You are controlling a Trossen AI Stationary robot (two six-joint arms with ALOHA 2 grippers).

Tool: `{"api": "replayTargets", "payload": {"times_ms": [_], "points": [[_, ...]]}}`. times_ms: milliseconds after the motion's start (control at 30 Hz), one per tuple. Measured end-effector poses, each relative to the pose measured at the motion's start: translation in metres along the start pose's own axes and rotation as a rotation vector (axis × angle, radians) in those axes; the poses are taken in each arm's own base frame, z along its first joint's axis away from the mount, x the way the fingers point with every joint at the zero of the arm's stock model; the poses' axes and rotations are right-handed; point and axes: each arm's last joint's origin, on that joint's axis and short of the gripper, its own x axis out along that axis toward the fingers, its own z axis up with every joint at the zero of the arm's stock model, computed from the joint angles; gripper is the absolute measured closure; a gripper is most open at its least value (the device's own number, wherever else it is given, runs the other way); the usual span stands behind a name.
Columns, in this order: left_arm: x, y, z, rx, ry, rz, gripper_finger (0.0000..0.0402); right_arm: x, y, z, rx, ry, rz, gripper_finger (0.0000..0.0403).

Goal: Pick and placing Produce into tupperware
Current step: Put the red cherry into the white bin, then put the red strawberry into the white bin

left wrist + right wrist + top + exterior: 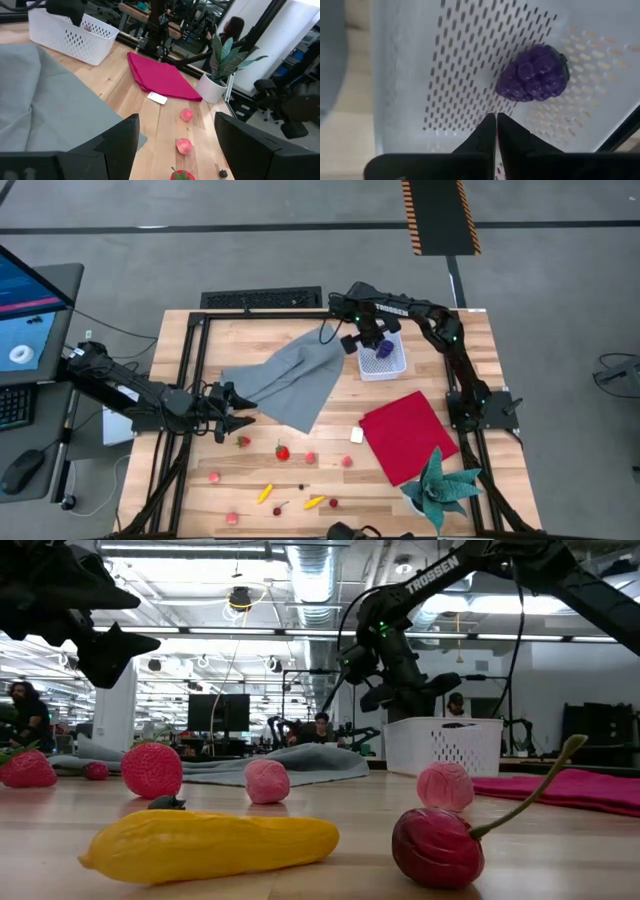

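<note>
Produce: grape bunch (pixel 532 73) lies in tupperware (pixel 383 357), far right; berries (pixel 283 451) scattered on near worktop.
Handling: likely light, stiff; pinch across the middle.
Right gripper (pixel 495 131): above tub, jaws nearly together, empty.
Left gripper (pixel 238 416): jaws spread, beside near-left strawberry.

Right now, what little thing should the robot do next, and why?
Probably lift the right gripper up out of the tupperware. The purple grape bunch already lies loose on the tub's floor, apart from the nearly shut fingers, and more produce waits on the table by the open left gripper.
</note>
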Motion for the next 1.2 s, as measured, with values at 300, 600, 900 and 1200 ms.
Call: {"api": "replayTargets", "payload": {"times_ms": [300, 600, 900, 1200], "points": [[0.0, 0.0, 0.0, 0.007, -0.004, 0.008, 0.0152, 0.002, 0.0, -0.001, -0.054, -0.008, -0.03, 0.0313], [0.0, 0.0, 0.0, 0.032, -0.008, 0.014, 0.0152, -0.025, 0.008, -0.003, -0.133, -0.101, 0.032, 0.0249], [0.0, 0.0, 0.0, 0.064, -0.009, 0.015, 0.0152, -0.089, 0.015, -0.047, -0.38, -0.316, 0.125, 0.0236], [0.0, 0.0, 0.002, 0.073, -0.023, 0.008, 0.0152, -0.132, 0.041, -0.15, -0.53, -0.476, 0.244, 0.0243]]}}
